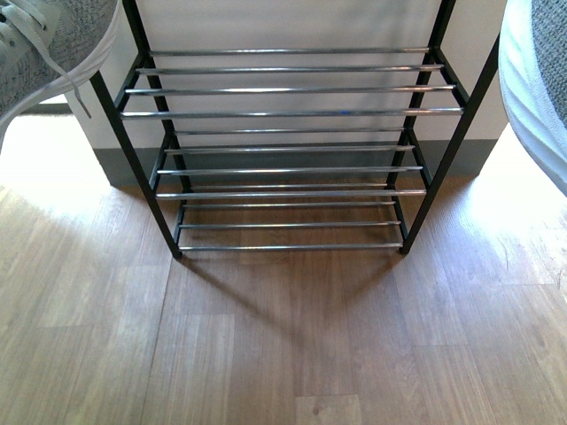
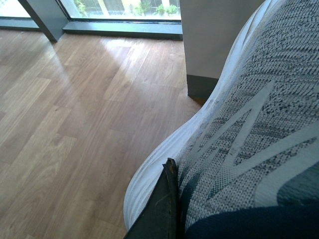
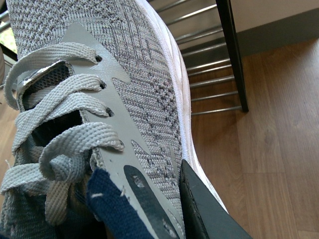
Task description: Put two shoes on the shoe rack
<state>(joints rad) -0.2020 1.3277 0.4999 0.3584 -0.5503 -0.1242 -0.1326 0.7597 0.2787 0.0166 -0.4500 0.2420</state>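
Observation:
The shoe rack (image 1: 292, 112), black side frames with silver bars, stands against the wall at the middle of the front view; none of its visible shelves carries a shoe. One grey knit sneaker (image 1: 44, 44) with pale laces hangs at the top left, above and left of the rack. The other sneaker (image 1: 536, 80) shows its white sole at the right edge. My left gripper (image 2: 197, 201) is shut on a sneaker (image 2: 249, 124), one black finger (image 2: 162, 211) pressed outside its heel. My right gripper (image 3: 149, 196) is shut on a laced sneaker (image 3: 139, 84), finger (image 3: 202, 206) against its side, with the rack (image 3: 230, 50) beyond.
Wooden floor (image 1: 283, 336) spreads in front of the rack. A pale wall with grey skirting (image 1: 124, 164) backs it. In the left wrist view a pillar (image 2: 209, 40) and a low window (image 2: 119, 7) lie beyond the sneaker.

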